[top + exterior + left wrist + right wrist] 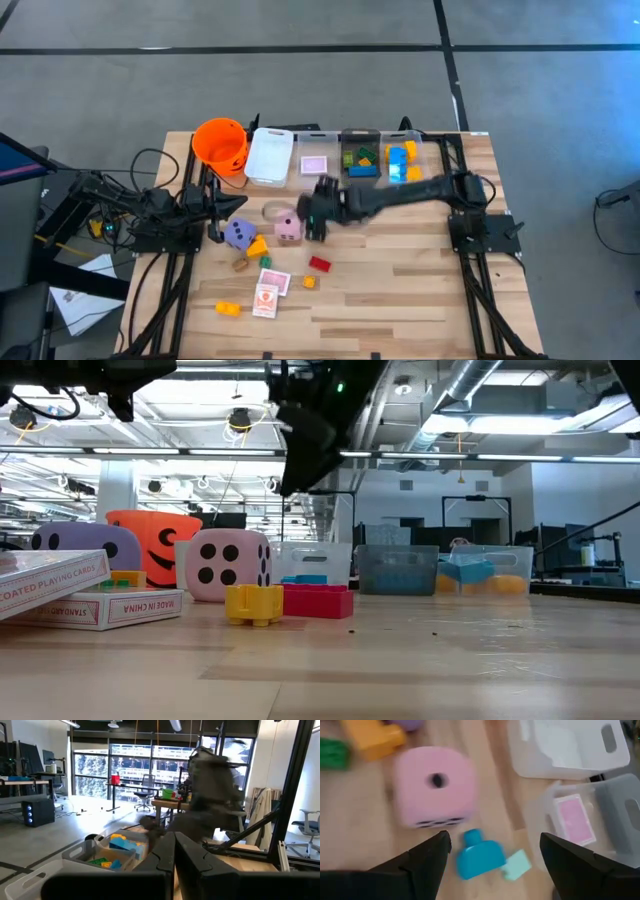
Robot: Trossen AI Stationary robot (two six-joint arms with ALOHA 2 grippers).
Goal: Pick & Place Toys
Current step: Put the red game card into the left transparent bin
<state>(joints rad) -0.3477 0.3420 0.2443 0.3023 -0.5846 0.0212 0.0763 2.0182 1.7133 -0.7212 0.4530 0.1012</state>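
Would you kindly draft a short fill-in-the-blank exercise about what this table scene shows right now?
1. The right tool hangs with open fingers over a small ____ brick beside the pink die.
2. The bucket at the table's far edge is ____.
3. A pink card lies inside a ____ bin.
4. The left tool, next to the purple die, is ____.

Missing words: blue; orange; clear; shut

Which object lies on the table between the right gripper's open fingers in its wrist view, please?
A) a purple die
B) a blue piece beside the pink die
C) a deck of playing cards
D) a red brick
B: the right wrist view shows the right gripper open above a blue piece next to the pink die.
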